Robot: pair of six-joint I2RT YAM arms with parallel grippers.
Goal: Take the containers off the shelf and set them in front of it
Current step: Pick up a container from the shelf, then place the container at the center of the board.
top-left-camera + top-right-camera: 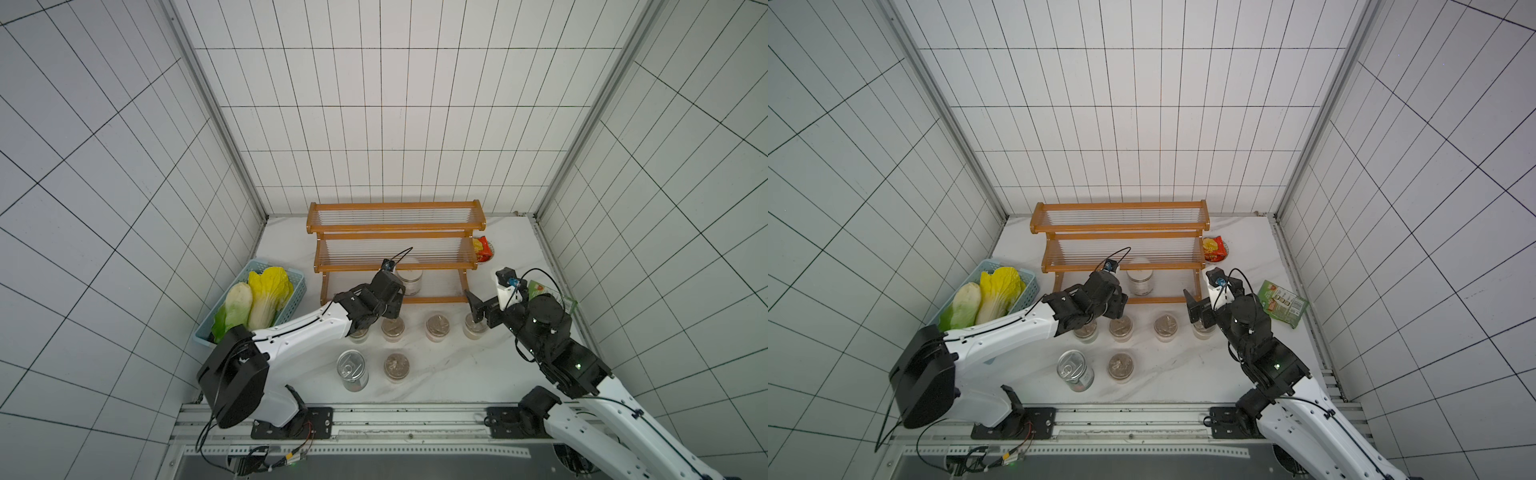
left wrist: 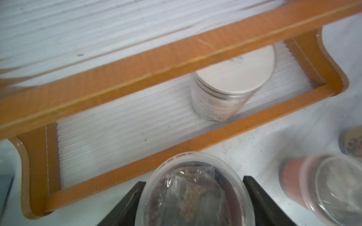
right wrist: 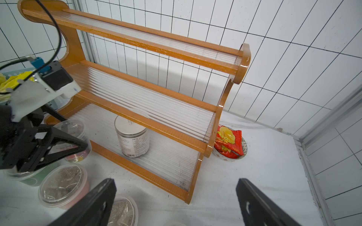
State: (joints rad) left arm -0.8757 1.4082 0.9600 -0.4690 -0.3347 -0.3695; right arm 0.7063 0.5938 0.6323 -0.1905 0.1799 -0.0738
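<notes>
The three-tier shelf (image 1: 395, 226) (image 3: 148, 88) holds only the white-lidded jar (image 1: 411, 282) (image 2: 231, 84) (image 3: 133, 137), on its lowest tier. Several clear lidded cups (image 1: 437, 326) and the tin can (image 1: 352, 370) stand on the table before it. My left gripper (image 1: 395, 313) (image 2: 195, 182) is shut on one cup (image 2: 192, 195) (image 3: 72, 137) low over the table by the shelf's front bar, its black fingers (image 2: 129, 201) tight under the lid rim. My right gripper (image 1: 482, 316) (image 3: 176, 195) hangs open and empty above the rightmost cup (image 1: 473, 330).
A light-blue basket (image 1: 293, 303) of cabbages sits left of the shelf. A small bowl with a red snack packet (image 1: 482, 249) (image 3: 229, 142) stands by the shelf's right end. A green packet (image 1: 1283, 303) lies near the right wall rail.
</notes>
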